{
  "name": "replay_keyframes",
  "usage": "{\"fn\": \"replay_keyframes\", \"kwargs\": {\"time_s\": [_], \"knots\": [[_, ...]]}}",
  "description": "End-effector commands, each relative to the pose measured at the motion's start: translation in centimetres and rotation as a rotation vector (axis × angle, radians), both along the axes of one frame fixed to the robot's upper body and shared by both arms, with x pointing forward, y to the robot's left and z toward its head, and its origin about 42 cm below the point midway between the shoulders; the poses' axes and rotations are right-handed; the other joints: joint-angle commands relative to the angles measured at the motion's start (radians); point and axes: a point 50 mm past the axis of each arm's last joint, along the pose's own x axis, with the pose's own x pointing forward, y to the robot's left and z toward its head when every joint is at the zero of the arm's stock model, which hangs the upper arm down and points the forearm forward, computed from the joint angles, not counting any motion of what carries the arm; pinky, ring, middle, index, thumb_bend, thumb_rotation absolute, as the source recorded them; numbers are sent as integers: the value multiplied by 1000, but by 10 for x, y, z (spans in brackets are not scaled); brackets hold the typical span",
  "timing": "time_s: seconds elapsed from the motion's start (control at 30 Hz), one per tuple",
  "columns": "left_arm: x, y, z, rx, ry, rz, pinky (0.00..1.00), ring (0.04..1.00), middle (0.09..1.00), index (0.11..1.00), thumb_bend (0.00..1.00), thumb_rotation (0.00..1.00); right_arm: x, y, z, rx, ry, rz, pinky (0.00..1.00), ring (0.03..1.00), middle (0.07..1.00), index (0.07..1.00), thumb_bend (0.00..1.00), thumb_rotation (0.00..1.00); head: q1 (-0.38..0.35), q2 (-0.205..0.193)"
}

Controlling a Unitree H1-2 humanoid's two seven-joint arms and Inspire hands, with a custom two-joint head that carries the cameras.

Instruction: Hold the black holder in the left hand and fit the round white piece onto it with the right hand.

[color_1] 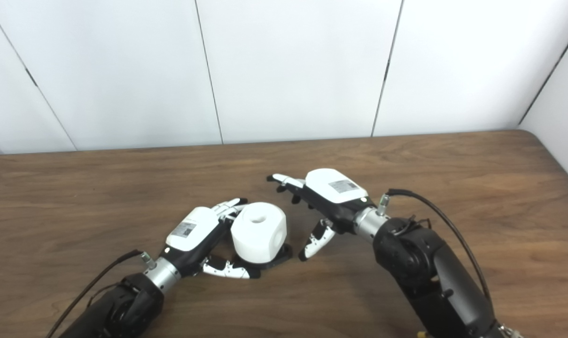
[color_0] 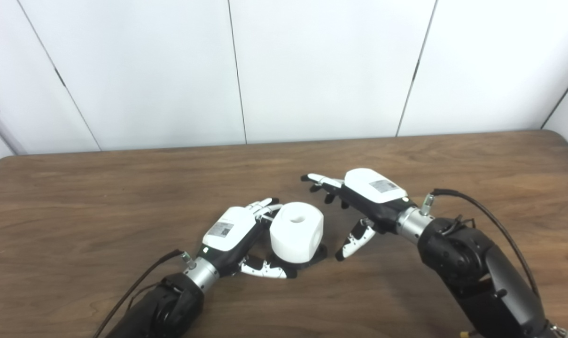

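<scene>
The round white piece (color_0: pixel 297 232) with a hole in its top sits on the black holder (color_0: pixel 318 255), of which only the base edge shows beneath it. My left hand (color_0: pixel 232 230) is shut on the holder: its thumb lies along the base's front and its fingers wrap behind the white piece. My right hand (color_0: pixel 359 197) hovers just to the right with its fingers spread, open, holding nothing and a short gap away from the white piece. The holder rests low on the table, near its middle.
The brown wooden table (color_0: pixel 100 197) stretches wide on all sides, its rounded far corners visible. White wall panels (color_0: pixel 321 70) stand right behind the far edge. A black cable loops off each forearm.
</scene>
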Motion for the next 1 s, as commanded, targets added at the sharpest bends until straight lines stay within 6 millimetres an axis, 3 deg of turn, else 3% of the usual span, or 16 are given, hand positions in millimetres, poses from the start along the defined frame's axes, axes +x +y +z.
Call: {"fn": "replay_keyframes", "kwargs": {"time_s": [0.0,0.2,0.4,0.5,0.7,0.83,0.97], "knots": [[-23,6,-43,178,153,-41,910,945,878,484,524,58,0,-2,19,14,-74,22,564,723,842,931,890,56,-1,1],[-22,6,-40,181,149,-41,909,946,874,484,524,58,2,-6,23,11,-77,25,539,682,843,947,869,43,-2,0],[-20,7,-39,190,151,-34,916,956,879,484,524,58,9,-13,31,12,-80,14,569,714,832,949,831,43,-5,-5],[-19,8,-39,188,146,-34,918,955,879,484,524,57,13,-21,36,42,-99,-8,533,675,812,906,819,5,-5,-8],[-19,11,-39,179,148,-30,910,948,876,484,524,57,21,-41,44,130,-153,-81,546,707,776,753,756,0,1,-10],[-19,17,-39,175,148,-21,912,945,874,484,524,57,29,-57,45,238,-198,-168,534,690,749,715,740,0,0,-10],[-18,22,-38,182,142,-14,909,941,866,484,524,58,28,-66,46,311,-236,-228,459,625,725,703,725,0,3,-9]]}}
